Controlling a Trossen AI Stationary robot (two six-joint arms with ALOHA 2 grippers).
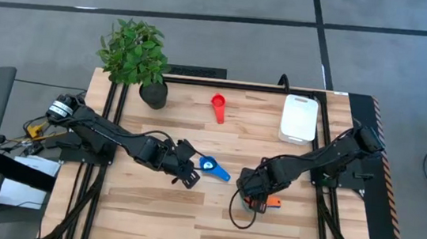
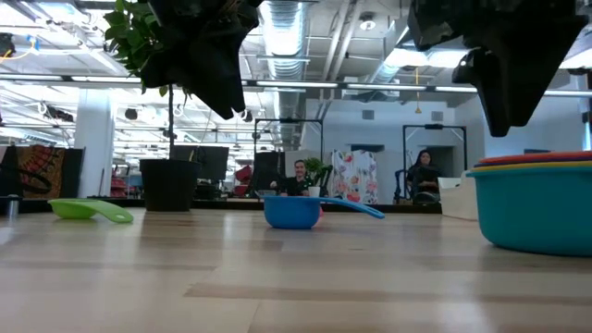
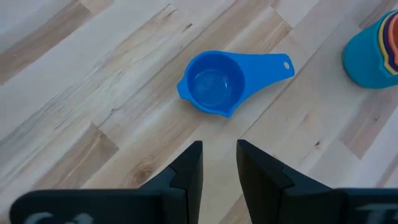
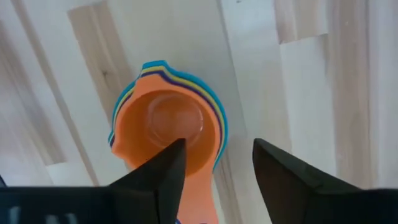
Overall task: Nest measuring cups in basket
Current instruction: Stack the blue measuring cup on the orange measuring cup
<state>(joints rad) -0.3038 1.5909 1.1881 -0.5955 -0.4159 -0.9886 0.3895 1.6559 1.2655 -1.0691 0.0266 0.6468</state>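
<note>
A blue measuring cup (image 1: pixel 211 165) (image 3: pixel 214 82) (image 2: pixel 291 211) stands upright on the table near the middle, handle toward the right. My left gripper (image 1: pixel 189 174) (image 3: pixel 219 168) hovers just left of it, its fingers a narrow gap apart and holding nothing. Several cups sit nested in a teal one (image 4: pixel 165 134) (image 2: pixel 541 208) (image 3: pixel 376 50), orange innermost, resting on the table. My right gripper (image 1: pixel 252 192) (image 4: pixel 217 168) hangs open above this stack. A red cup (image 1: pixel 218 104) lies near the far edge. A green cup (image 2: pixel 88 210) shows only in the low view. The white basket (image 1: pixel 299 118) sits far right.
A potted plant (image 1: pixel 143 68) stands at the far left corner of the table. A black cable (image 1: pixel 237 213) loops from the right arm above the wood. Bare wood lies along the near edge and between the red cup and the basket.
</note>
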